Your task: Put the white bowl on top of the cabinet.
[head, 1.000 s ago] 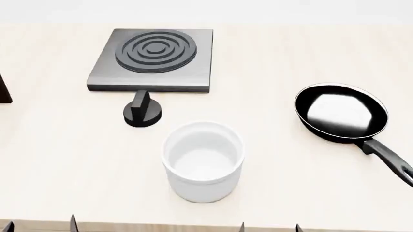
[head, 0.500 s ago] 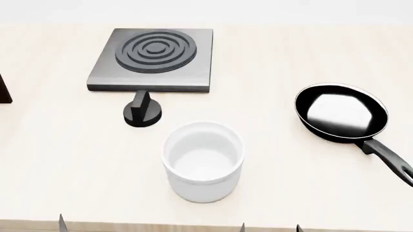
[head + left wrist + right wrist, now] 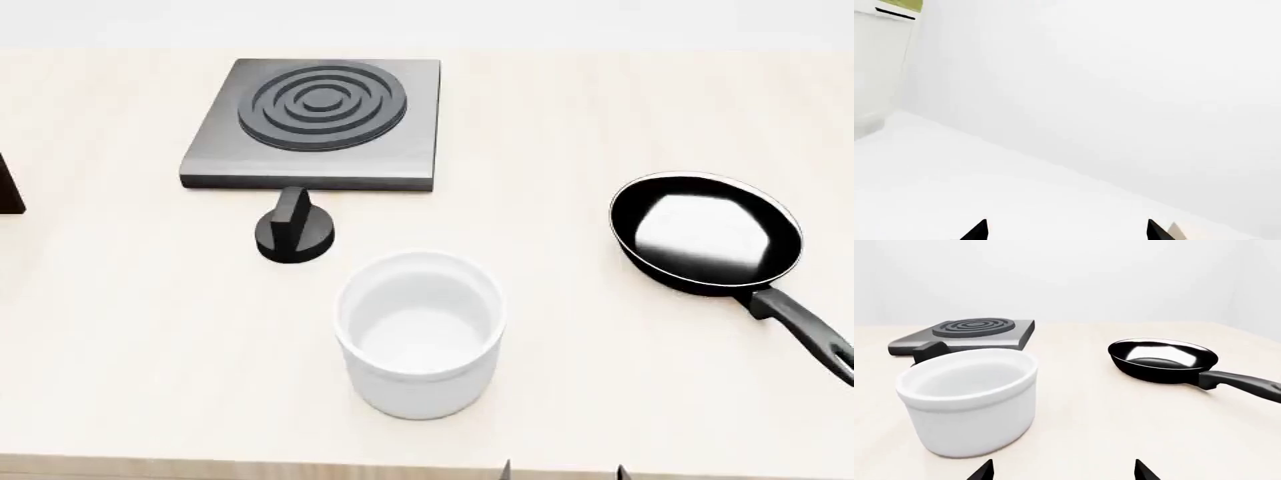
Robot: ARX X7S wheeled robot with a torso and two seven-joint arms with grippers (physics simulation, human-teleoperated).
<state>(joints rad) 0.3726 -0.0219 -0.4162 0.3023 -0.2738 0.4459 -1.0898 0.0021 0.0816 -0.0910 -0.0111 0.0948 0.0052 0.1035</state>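
Broadly, the pale counter (image 3: 120, 330) carries everything. At its far left edge a dark sliver of the cabinet (image 3: 8, 186) shows. Toward the back sits the grey stove plate (image 3: 320, 122) with its black knob (image 3: 295, 231) in front; the black frying pan (image 3: 707, 235) lies to the right. Nearest the robot stands the white bowl (image 3: 420, 332), upright and untouched. Just before it and slightly right, the right pincer (image 3: 1062, 471) is released, tips spread. Facing blank white surroundings, the left pincer (image 3: 1066, 232) also has its tips apart, holding nothing.
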